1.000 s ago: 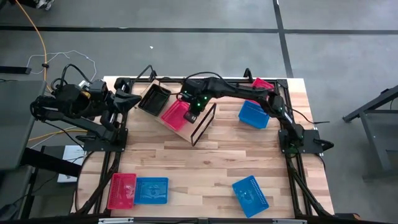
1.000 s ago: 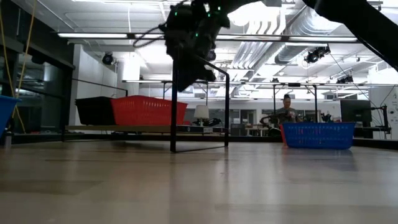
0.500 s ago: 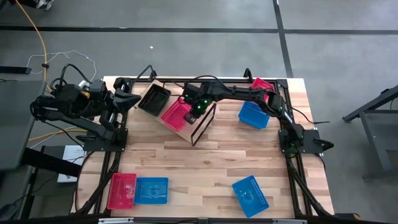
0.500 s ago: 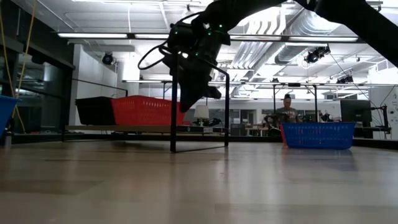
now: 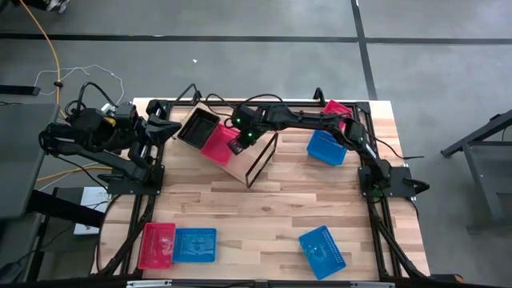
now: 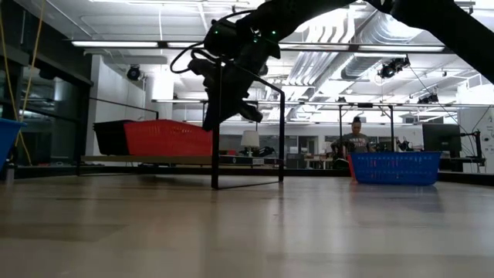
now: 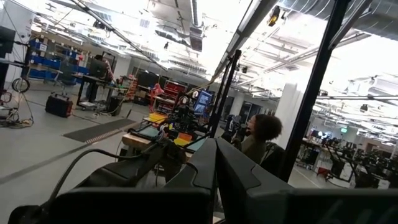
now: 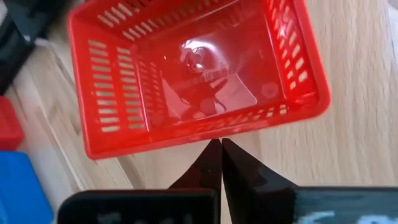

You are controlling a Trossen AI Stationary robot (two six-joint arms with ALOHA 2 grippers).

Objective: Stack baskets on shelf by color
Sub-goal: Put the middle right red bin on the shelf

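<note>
A red basket (image 5: pixel 216 140) (image 8: pixel 193 68) (image 6: pixel 168 139) rests by its bottom on the light-wood shelf (image 5: pixel 234 166) (image 6: pixel 154 160). It sits close beside a black basket (image 5: pixel 198 128) (image 6: pixel 114 137) at the shelf's far-left end. My right gripper (image 5: pixel 240 142) (image 8: pixel 221 144) (image 6: pixel 231 108) is shut and stands over the shelf, at the red basket's side nearest the black metal frame (image 5: pixel 262 156). My left gripper (image 5: pixel 172 128) (image 7: pixel 216 163) is shut and waits at the table's far-left corner, touching nothing. My right gripper meets the red basket at the outer side of its long wall (image 8: pixel 205 132), under the rim, on the side away from the black basket. The shut fingertips (image 8: pixel 211 152) push there, pointing steeply down. The basket stays flat on the shelf.
A blue basket (image 5: pixel 326 146) (image 6: pixel 395 167) and a red basket (image 5: pixel 338 108) lie at the far right. A red basket (image 5: pixel 156 244) and a blue one (image 5: pixel 194 244) lie at the near left, and another blue basket (image 5: pixel 322 252) at the near right. Bare wood lies mid-table.
My right gripper came down and moved along the shelf toward the black basket, its fingers shut. The red basket slid along the shelf with it, toward the far left, and now sits close beside the black basket.
</note>
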